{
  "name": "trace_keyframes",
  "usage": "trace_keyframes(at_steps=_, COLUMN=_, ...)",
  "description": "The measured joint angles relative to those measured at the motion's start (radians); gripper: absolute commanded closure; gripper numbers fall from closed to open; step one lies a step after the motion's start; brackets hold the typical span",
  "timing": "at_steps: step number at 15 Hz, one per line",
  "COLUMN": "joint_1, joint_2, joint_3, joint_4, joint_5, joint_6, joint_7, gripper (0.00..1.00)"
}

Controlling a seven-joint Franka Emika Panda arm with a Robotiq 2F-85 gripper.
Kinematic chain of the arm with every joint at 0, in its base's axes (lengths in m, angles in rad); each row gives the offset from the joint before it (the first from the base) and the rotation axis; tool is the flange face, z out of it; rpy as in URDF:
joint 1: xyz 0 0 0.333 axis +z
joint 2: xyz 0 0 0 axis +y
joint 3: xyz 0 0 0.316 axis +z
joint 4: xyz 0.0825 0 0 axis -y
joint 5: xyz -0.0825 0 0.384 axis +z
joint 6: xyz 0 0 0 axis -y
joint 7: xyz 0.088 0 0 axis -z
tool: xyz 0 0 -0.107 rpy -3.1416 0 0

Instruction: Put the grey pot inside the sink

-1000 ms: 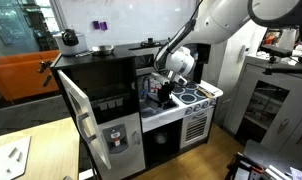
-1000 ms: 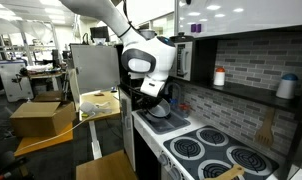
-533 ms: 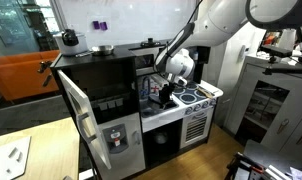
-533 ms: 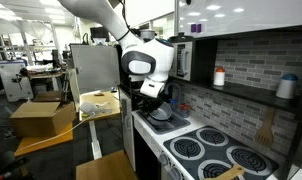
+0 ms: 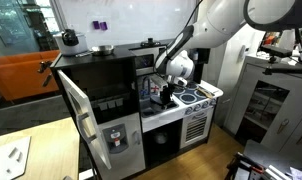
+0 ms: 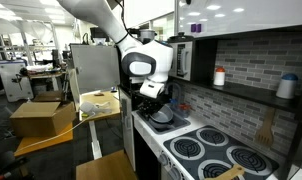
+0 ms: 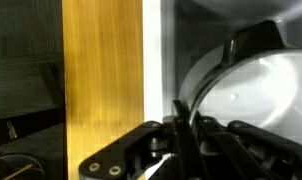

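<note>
Grey pot point(image 6: 164, 117) rim pinched in tool point(image 6: 154, 104); arm arches in from above, wrist pointing down at a slight tilt.

A grey brick wall point(image 6: 241, 55) runs behind my work spot, with a dark shelf point(image 6: 249, 95) across it. Off to one side I see an orange sofa point(image 5: 19, 75) and a wooden floor point(image 5: 216, 160).

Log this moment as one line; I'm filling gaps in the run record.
gripper: low at grey pot, fingers at its rim, grip unclear | pot: beside stove burners | release: not confirmed
</note>
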Motion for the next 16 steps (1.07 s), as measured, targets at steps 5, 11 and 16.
trace_keyframes(at_steps=5, joint_1=0.0, joint_2=0.0, joint_3=-0.001, joint_4=0.0, joint_5=-0.052, joint_6=0.009, joint_7=0.064, gripper=0.99)
trace_keyframes(at_steps=11, joint_1=0.001, joint_2=0.0, joint_3=-0.004, joint_4=0.0, joint_5=-0.107, joint_6=0.024, joint_7=0.141, gripper=0.99)
trace_keyframes(at_steps=16, joint_1=0.001, joint_2=0.0, joint_3=-0.006, joint_4=0.0, joint_5=-0.139, joint_6=0.04, joint_7=0.186, gripper=0.99)
